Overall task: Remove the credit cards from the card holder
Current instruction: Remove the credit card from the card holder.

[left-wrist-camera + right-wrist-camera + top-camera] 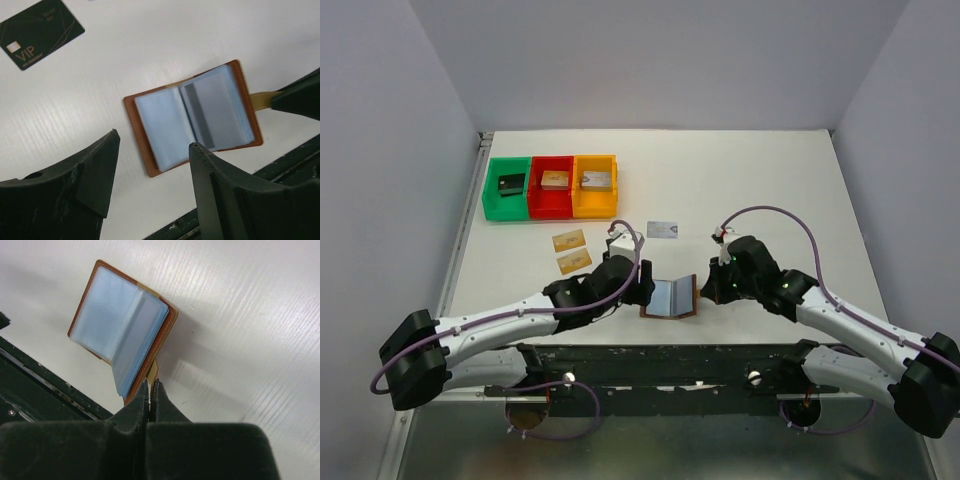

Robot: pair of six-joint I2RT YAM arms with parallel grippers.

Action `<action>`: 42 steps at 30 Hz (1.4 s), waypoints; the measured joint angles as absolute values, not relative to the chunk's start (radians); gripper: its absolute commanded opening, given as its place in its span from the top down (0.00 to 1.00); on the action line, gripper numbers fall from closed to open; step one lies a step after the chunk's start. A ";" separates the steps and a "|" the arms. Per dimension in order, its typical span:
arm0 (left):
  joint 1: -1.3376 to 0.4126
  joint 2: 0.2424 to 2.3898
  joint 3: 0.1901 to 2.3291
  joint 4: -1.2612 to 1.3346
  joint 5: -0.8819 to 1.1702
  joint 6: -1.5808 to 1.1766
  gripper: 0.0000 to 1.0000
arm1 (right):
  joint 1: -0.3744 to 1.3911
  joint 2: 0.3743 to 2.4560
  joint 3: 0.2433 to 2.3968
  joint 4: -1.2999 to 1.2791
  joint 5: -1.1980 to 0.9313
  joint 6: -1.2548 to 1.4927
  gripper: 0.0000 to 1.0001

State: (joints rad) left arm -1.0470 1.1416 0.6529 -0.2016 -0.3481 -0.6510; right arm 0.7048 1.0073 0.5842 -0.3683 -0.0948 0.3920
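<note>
Open wallet, right half tilted up, at 6 o'clock on desk — right pincer clamped tight on its snap tab, left pincer spread wide above, holding nothing. Two gold cards at wallet's 10 o'clock, pale card at 12.

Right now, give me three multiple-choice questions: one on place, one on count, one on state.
1. Where is the card holder? A far left corner; B between the left end effector and right end effector; C far right corner.
2. How many plastic bins? A two; B three; C five.
3. The right end effector is: A wide open; B out of view; C shut on the snap tab.
Answers: B, it lies between them; B, green, red, orange; C, its jaws pinch the tab.
</note>
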 measured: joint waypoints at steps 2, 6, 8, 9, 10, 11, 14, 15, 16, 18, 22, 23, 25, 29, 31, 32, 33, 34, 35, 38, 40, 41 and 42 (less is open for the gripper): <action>-1.047 1.097 0.628 -0.140 -0.325 -0.634 0.30 | 0.705 1.007 0.584 -0.368 -0.095 0.392 1.00; -1.047 1.144 0.656 -0.054 -0.239 -0.600 0.32 | 0.705 1.007 0.584 -0.368 -0.095 0.392 1.00; -1.047 1.222 0.695 -0.023 -0.184 -0.587 0.32 | 0.705 1.007 0.584 -0.368 -0.095 0.392 1.00; -1.047 1.260 0.711 -0.010 -0.155 -0.586 0.32 | 0.705 1.008 0.584 -0.368 -0.096 0.392 1.00; -1.047 1.287 0.719 0.003 -0.134 -0.584 0.31 | 0.705 1.008 0.584 -0.368 -0.096 0.392 1.00; -1.047 1.322 0.728 0.013 -0.110 -0.583 0.30 | 0.705 1.008 0.584 -0.368 -0.096 0.392 1.00; -1.047 1.391 0.743 0.019 -0.064 -0.580 0.27 | 0.705 1.008 0.584 -0.368 -0.096 0.392 1.00; -1.047 1.409 0.747 0.018 -0.049 -0.579 0.27 | 0.705 1.008 0.584 -0.368 -0.097 0.392 1.00; -1.047 1.423 0.753 0.015 -0.037 -0.579 0.26 | 0.705 1.008 0.584 -0.368 -0.097 0.392 1.00; -1.047 1.441 0.765 0.013 -0.022 -0.576 0.26 | 0.705 1.008 0.584 -0.368 -0.097 0.392 1.00; -1.047 1.463 0.785 0.013 -0.006 -0.572 0.26 | 0.705 1.008 0.584 -0.368 -0.098 0.392 1.00; -1.047 1.471 0.792 0.013 -0.003 -0.572 0.26 | 0.705 1.008 0.584 -0.368 -0.098 0.392 1.00; -1.047 1.483 0.798 0.013 0.001 -0.571 0.26 | 0.705 1.008 0.584 -0.368 -0.099 0.392 1.00; -1.048 1.509 0.810 0.009 0.004 -0.568 0.26 | 0.705 1.010 0.588 -0.368 -0.099 0.392 1.00; -1.048 1.517 0.813 0.007 0.004 -0.568 0.26 | 0.705 1.011 0.591 -0.368 -0.099 0.392 1.00; -1.048 1.519 0.814 0.005 0.004 -0.568 0.26 | 0.705 1.012 0.592 -0.368 -0.099 0.392 1.00; -1.048 1.521 0.815 0.002 0.004 -0.568 0.26 | 0.705 1.013 0.593 -0.368 -0.099 0.392 1.00; -1.048 1.523 0.817 -0.002 0.004 -0.568 0.26 | 0.705 1.013 0.594 -0.368 -0.099 0.392 1.00; -1.048 1.526 0.818 -0.004 0.004 -0.568 0.27 | 0.705 1.014 0.594 -0.368 -0.100 0.392 1.00; -1.048 1.530 0.821 -0.010 0.004 -0.568 0.27 | 0.705 1.014 0.594 -0.368 -0.100 0.392 1.00; -1.048 1.533 0.823 -0.011 0.004 -0.568 0.27 | 0.705 1.014 0.594 -0.368 -0.100 0.392 1.00; -1.048 1.534 0.823 -0.012 0.004 -0.568 0.27 | 0.705 1.014 0.594 -0.368 -0.100 0.392 1.00; -1.048 1.537 0.823 -0.013 0.004 -0.568 0.28 | 0.705 1.014 0.594 -0.368 -0.100 0.392 1.00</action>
